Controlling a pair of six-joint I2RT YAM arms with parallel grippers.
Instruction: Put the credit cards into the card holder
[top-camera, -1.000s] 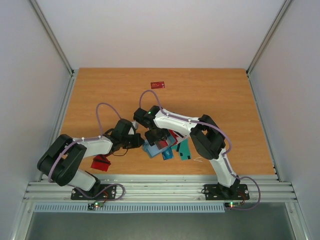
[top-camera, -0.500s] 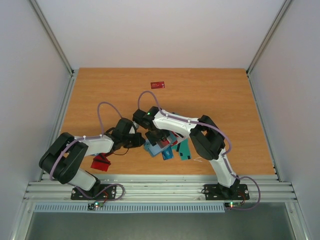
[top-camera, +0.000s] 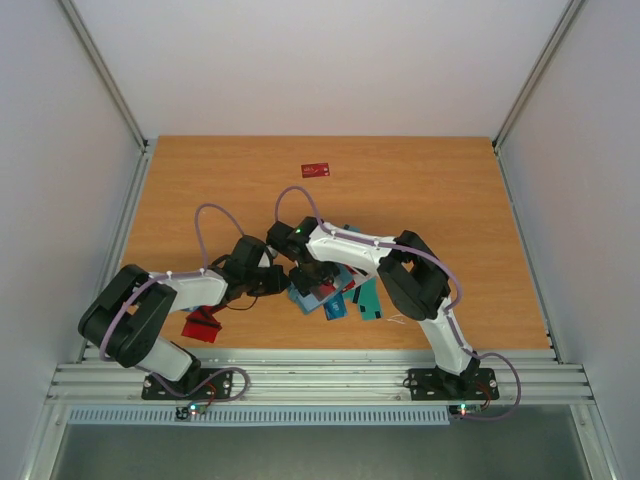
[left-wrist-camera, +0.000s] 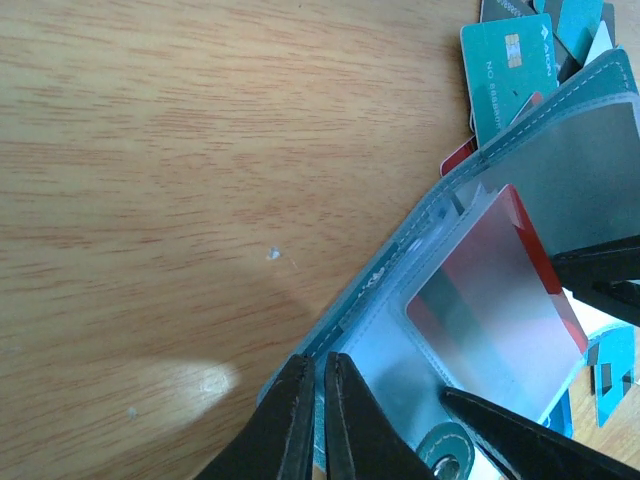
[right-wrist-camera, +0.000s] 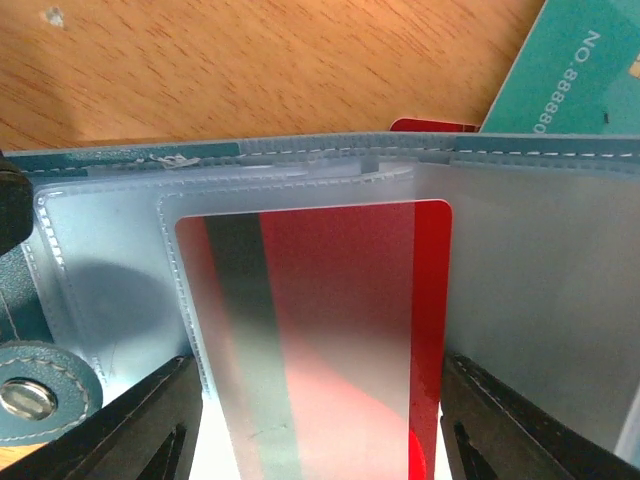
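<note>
Card holder (left-wrist-camera: 385, 340) lies open on table (left-wrist-camera: 150, 200), front centre; L gripper (left-wrist-camera: 318, 365) clamped on its edge. R gripper (right-wrist-camera: 320, 375) jaws wide astride red card (right-wrist-camera: 340, 300), grip unclear. Keep card square w/ pocket (right-wrist-camera: 100, 270), push slow.

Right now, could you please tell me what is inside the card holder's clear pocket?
A red card with a dark stripe, one edge sticking out. Anything behind it is covered.

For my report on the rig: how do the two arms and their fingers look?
The left arm and the right arm have white links and bulky black joints. A thin purple cable loops along each. The fingers are black and tapered.
</note>
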